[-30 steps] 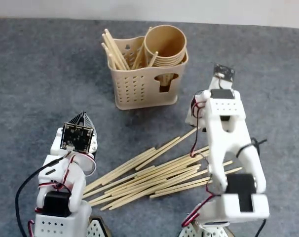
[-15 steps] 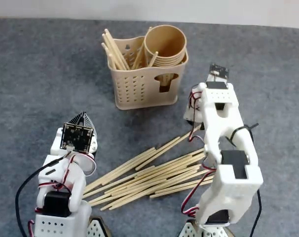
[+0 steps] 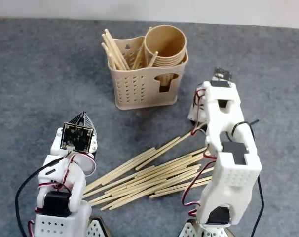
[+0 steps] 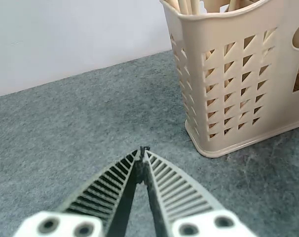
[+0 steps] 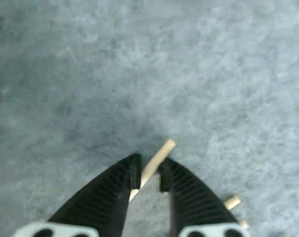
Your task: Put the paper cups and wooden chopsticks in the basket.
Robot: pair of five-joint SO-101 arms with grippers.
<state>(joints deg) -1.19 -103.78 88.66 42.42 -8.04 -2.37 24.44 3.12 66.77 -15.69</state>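
Observation:
The beige basket (image 3: 139,91) stands at the back of the table and holds a stack of paper cups (image 3: 165,44) and several wooden chopsticks (image 3: 115,49). A pile of loose chopsticks (image 3: 149,177) lies fanned on the grey mat between the two arms. My right gripper (image 5: 148,165) is down at the pile's far right end, closing on the tip of one chopstick (image 5: 159,153); in the high view the right arm (image 3: 223,113) covers it. My left gripper (image 3: 84,117) is shut and empty, hanging over bare mat left of the pile, its tips (image 4: 142,149) pointing past the basket's left side.
Two more chopstick ends (image 5: 232,201) lie just beside my right fingers. Grey mat (image 3: 46,74) covers the whole table, with open room to the left of the basket and behind the right arm. A pale wall runs along the table's far edge.
The right arm swung its elbow in from the right and stretched out straight over the pile's right end. The left arm and the basket have not moved.

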